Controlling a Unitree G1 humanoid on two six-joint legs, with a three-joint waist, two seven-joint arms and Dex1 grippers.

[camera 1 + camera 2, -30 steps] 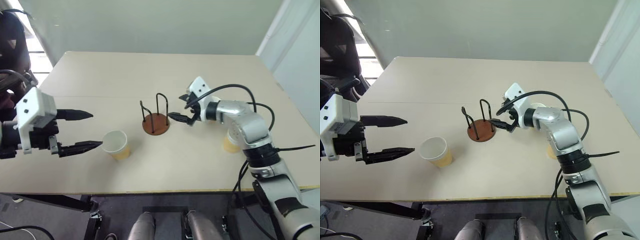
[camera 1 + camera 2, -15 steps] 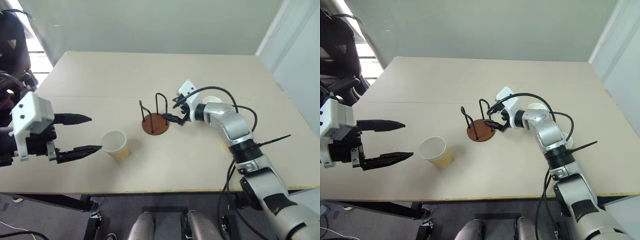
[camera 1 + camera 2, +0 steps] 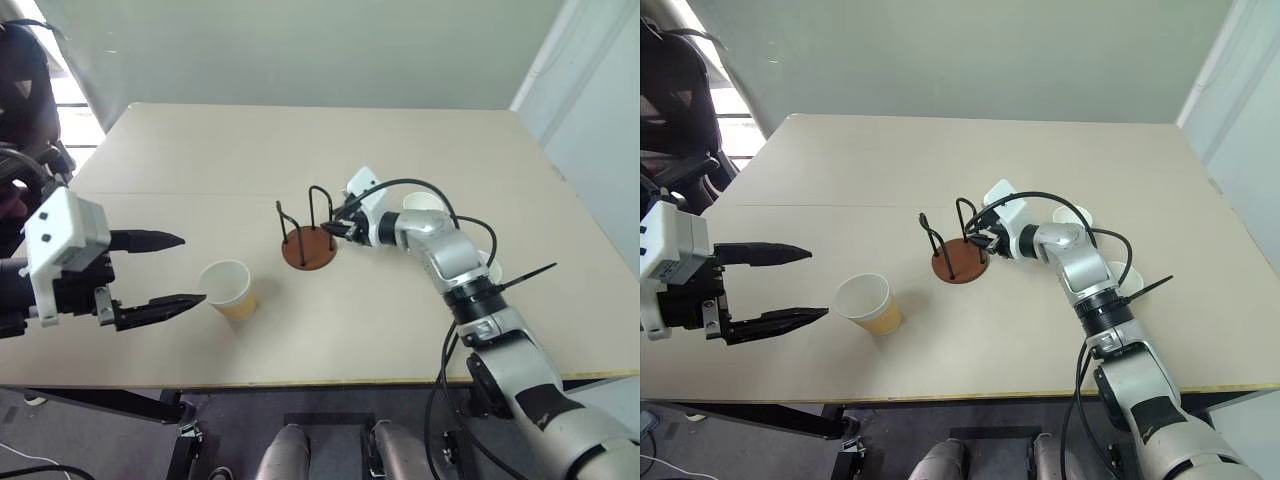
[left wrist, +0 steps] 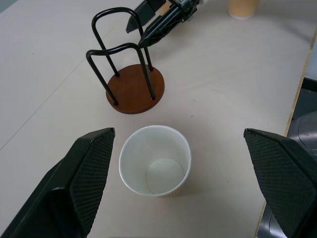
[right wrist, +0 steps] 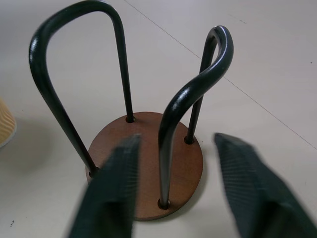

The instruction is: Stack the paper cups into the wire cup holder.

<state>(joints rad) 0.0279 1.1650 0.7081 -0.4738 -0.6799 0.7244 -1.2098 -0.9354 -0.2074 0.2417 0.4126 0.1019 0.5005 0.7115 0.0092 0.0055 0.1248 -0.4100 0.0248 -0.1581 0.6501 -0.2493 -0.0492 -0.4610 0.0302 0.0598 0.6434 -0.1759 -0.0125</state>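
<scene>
Right claw (image 3: 328,228): centre of frame, at one wire loop of the wire cup holder (image 3: 308,250), straddling it; clamped or not, cannot tell

Left claw (image 3: 192,268): lower left, released, spread wide, just beside the nearest paper cup (image 3: 228,289)

Wire cup holder: upright, mid-surface (image 3: 200,160), no cup in it

Further cup (image 3: 422,202): right of centre, behind the right arm

Handling note: the holder probably needs steadying low on the loop, kept vertical; the left claw should close square across the cup wall, gently, as thin paper likely crushes

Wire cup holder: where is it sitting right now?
The wire cup holder stands upright mid-table, empty, with the right gripper at its right-hand wire loop and a paper cup nearer the robot on its left.
</scene>
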